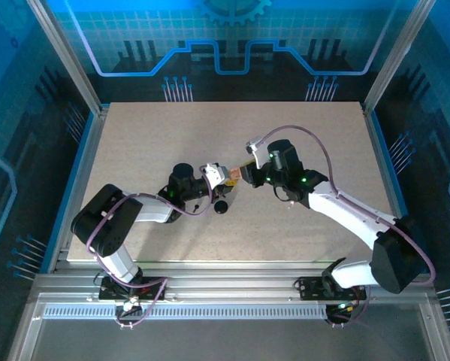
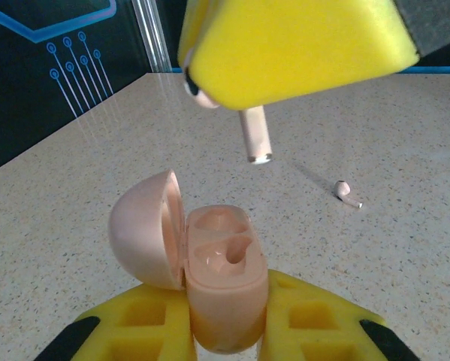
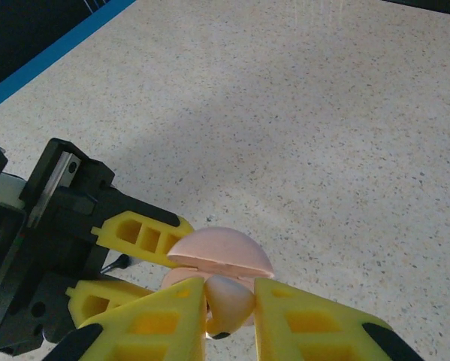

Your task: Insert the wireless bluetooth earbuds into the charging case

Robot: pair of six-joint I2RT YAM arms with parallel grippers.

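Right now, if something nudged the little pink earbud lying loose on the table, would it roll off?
The earbud looks tiny and smooth, so it would probably skid or spin easily on the flat table. Its rounded head might rock, but the short stem should stop a long roll. Likely stiff and very light.

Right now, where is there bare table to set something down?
Free: the far half of the table to the back rail, and the near strip between the arm bases. Crowded: the centre, where left gripper and right gripper meet at the pink case, loose earbud nearby.
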